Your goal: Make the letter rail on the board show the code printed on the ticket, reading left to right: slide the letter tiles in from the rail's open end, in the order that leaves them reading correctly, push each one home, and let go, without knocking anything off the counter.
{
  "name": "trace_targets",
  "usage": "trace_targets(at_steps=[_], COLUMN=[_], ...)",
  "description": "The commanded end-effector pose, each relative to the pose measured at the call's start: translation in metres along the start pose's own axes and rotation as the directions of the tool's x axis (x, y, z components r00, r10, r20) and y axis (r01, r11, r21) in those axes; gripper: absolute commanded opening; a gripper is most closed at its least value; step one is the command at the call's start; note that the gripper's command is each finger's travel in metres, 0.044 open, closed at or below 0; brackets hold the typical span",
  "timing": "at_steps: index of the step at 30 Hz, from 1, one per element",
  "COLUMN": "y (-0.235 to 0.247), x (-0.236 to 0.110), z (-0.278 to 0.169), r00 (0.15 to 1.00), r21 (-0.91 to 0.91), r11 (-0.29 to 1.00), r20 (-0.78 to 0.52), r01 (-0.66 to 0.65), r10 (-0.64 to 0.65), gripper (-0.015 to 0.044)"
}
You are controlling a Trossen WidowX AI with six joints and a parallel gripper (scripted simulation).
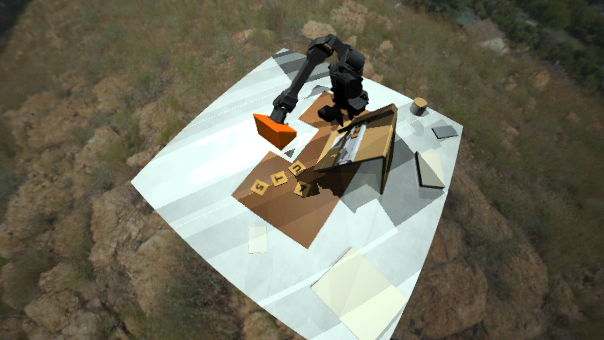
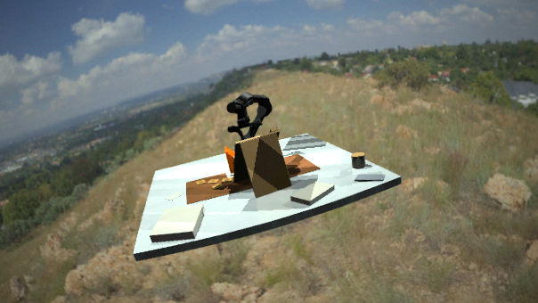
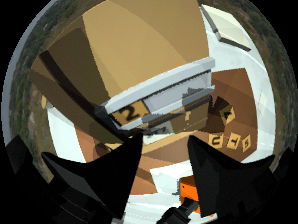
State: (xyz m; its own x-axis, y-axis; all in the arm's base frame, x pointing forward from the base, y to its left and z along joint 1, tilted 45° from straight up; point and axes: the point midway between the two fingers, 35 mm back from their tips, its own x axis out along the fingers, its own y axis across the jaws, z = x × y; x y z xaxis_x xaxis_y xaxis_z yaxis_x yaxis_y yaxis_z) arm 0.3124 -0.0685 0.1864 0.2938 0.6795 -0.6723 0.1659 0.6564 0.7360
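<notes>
My end effector is partly open and holds nothing, just above the board. One tile sits in the rail. Four tiles lie on the surface.

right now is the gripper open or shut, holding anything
gripper: open, holding nothing, fingers apart in front of the rail.

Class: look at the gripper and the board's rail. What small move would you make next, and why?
Probably back the gripper away from the board and swing toward the loose tiles on the brown mat. Its fingers are open and empty, one tile already sits in the rail, and four tiles wait.
</notes>
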Motion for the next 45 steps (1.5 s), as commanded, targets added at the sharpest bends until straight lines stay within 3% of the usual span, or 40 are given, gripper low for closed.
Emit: trace_targets(at_steps=[1,6,9,35,36,39,45], y=[-0.02,-0.028,-0.03,-0.031,-0.033,-0.067,-0.146], x=[-0.058,-0.084,-0.094,-0.095,-0.094,-0.077,-0.024], z=[-0.027,-0.043,-0.051,-0.051,-0.05,-0.04,-0.032], r00=[0.983,0.961,0.948,0.947,0.949,0.965,0.99], r21=[0.637,0.844,0.898,0.899,0.902,0.939,0.992], r11=[0.768,0.504,0.368,0.366,0.361,0.288,0.112], r20=[0.173,0.262,0.299,0.3,0.295,0.231,0.068], r01=[-0.07,-0.182,-0.24,-0.241,-0.238,-0.189,-0.054], r10=[-0.054,-0.092,-0.111,-0.112,-0.112,-0.12,-0.126], gripper=[0.0315,0.044,0.044,0.044,0.0414,0.034,0.034])
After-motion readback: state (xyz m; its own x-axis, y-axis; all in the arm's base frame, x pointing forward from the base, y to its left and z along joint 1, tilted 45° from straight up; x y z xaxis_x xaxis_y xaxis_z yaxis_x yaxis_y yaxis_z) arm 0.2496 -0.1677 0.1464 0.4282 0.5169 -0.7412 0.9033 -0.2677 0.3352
